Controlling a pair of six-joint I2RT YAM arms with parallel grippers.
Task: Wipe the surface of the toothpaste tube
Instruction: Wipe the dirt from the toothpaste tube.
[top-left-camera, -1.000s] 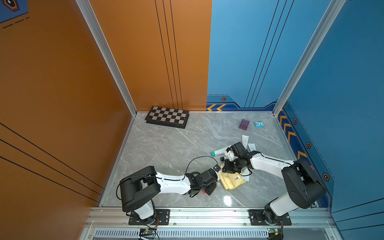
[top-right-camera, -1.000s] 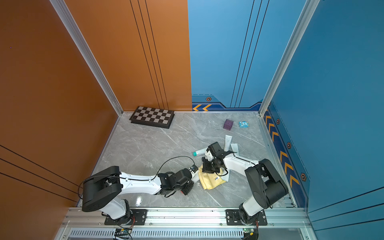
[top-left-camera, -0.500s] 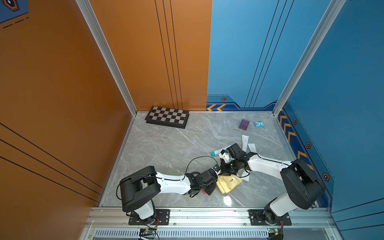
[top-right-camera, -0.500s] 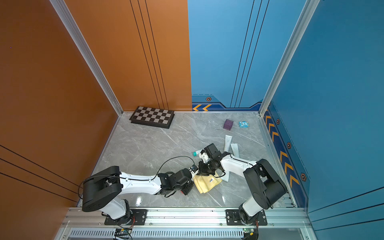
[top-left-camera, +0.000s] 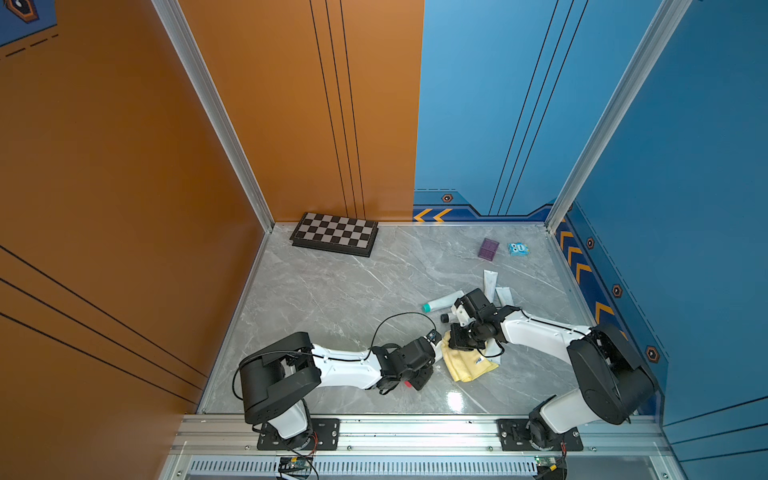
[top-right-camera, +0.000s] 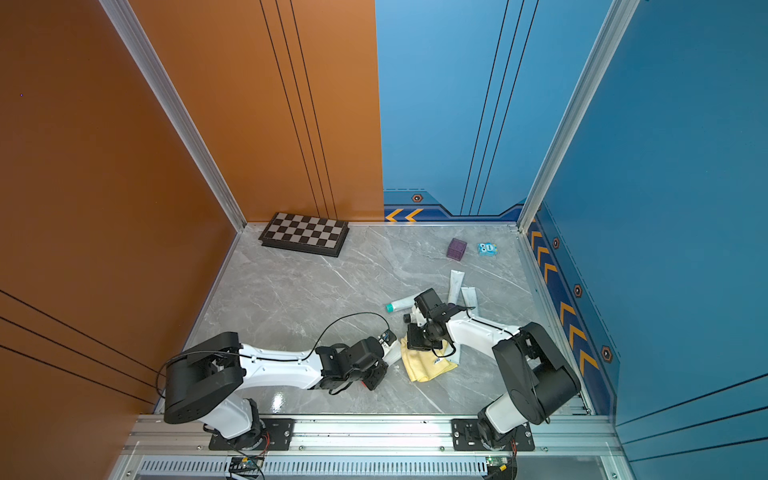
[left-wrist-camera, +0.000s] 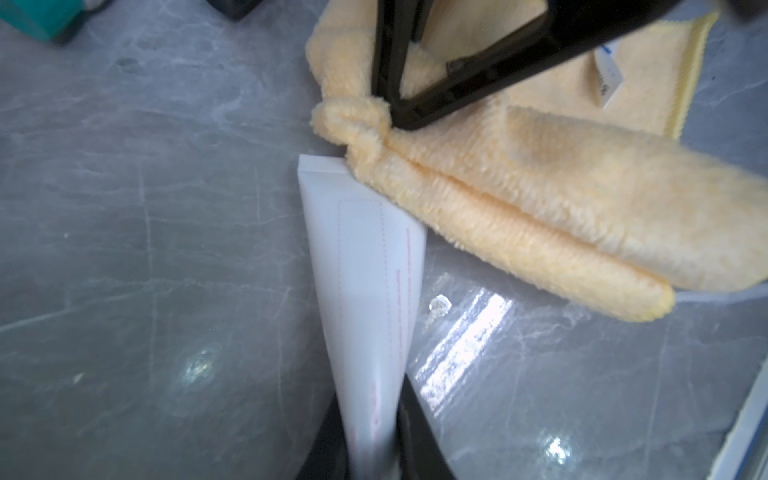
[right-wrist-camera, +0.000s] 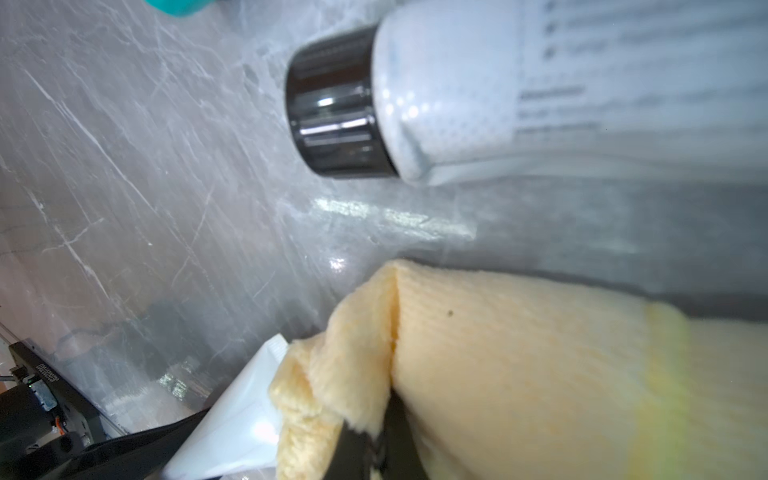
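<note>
My left gripper (left-wrist-camera: 370, 449) is shut on a white toothpaste tube (left-wrist-camera: 365, 291), whose flat crimped end sticks out over the grey marble table (left-wrist-camera: 145, 249). The right gripper (right-wrist-camera: 370, 449) is shut on a bunched fold of a yellow cloth (right-wrist-camera: 519, 374), and the cloth (left-wrist-camera: 519, 216) lies against that crimped end and one side of the tube (right-wrist-camera: 232, 407). In both top views the two grippers (top-left-camera: 434, 353) (top-left-camera: 455, 338) meet near the table's front middle, with the cloth (top-left-camera: 467, 361) (top-right-camera: 428, 363) spread beside them.
Just behind the right wrist lie a teal-capped tube (top-left-camera: 442, 301), a black-capped tube (right-wrist-camera: 457, 95) and two white tubes (top-left-camera: 490, 282) (top-left-camera: 505, 295). A purple box (top-left-camera: 488, 248) and blue packet (top-left-camera: 518, 248) sit far right. A chessboard (top-left-camera: 334, 234) rests at the back wall.
The right gripper has moved toward the table's front and slightly away from the left gripper, dragging the yellow cloth with it. The left arm has stayed in place.
</note>
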